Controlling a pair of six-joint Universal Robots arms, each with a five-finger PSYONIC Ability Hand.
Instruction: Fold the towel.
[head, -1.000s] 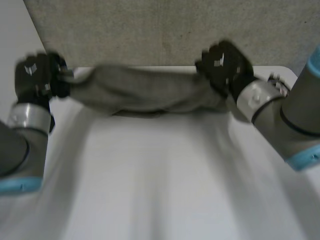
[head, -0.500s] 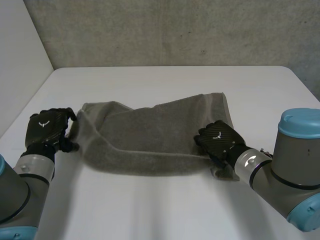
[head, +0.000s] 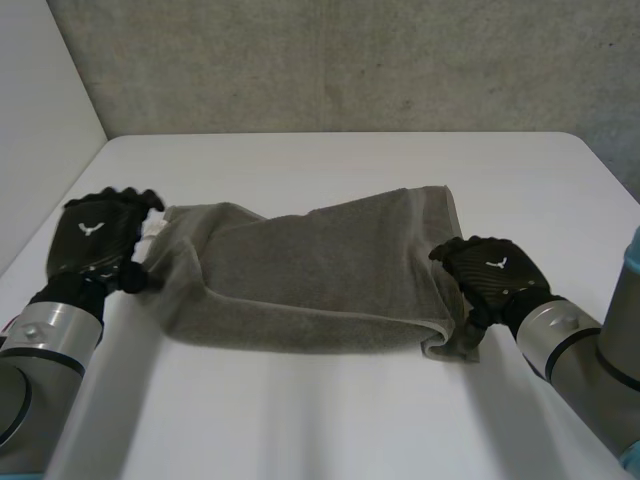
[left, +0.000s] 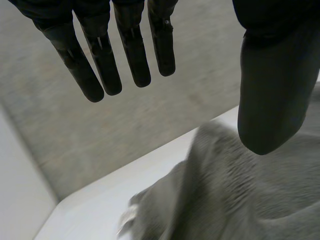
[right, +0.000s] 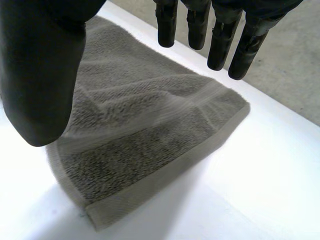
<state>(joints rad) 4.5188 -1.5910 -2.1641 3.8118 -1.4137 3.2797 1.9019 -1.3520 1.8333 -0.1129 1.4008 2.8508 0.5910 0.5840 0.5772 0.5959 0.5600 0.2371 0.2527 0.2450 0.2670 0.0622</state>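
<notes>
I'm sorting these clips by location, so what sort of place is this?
Probably a robot lab or test room, not a home: a plain white table, a rough grey concrete-looking wall behind it, and one grey towel laid out as the work piece.

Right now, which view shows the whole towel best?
Head view: the whole towel lies on the table, end to end. Left wrist view catches a rumpled end beside the left hand; right wrist view, the right end with two corners.
</notes>
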